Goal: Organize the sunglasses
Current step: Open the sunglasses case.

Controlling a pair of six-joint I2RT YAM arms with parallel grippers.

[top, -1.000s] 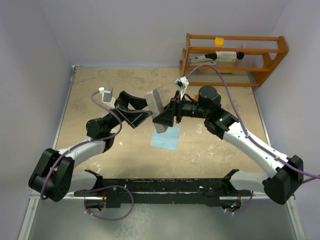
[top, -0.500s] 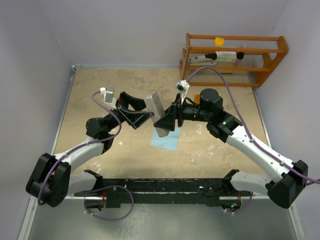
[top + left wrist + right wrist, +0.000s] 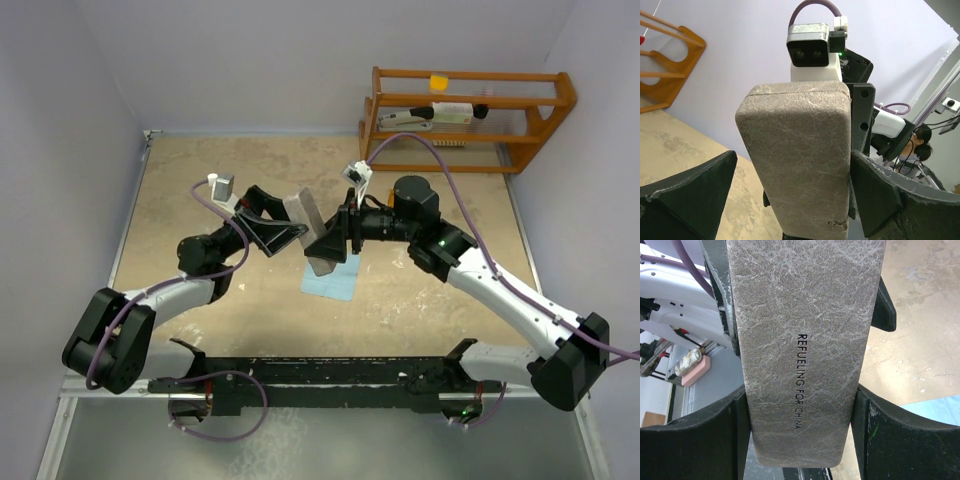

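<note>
The jaws of our left gripper (image 3: 291, 216) stand apart around the upper end of the grey case (image 3: 303, 208). In the left wrist view we see a gap beside one finger (image 3: 695, 192). The case is tilted, closed, and lifted off the table (image 3: 200, 180). Our right gripper (image 3: 327, 238) has its jaws clamped on the case's two sides. The case's lower end is over the light blue cloth (image 3: 337, 284). We cannot see the sunglasses in any view. A wooden rack (image 3: 465, 110) stands at the far right.
</note>
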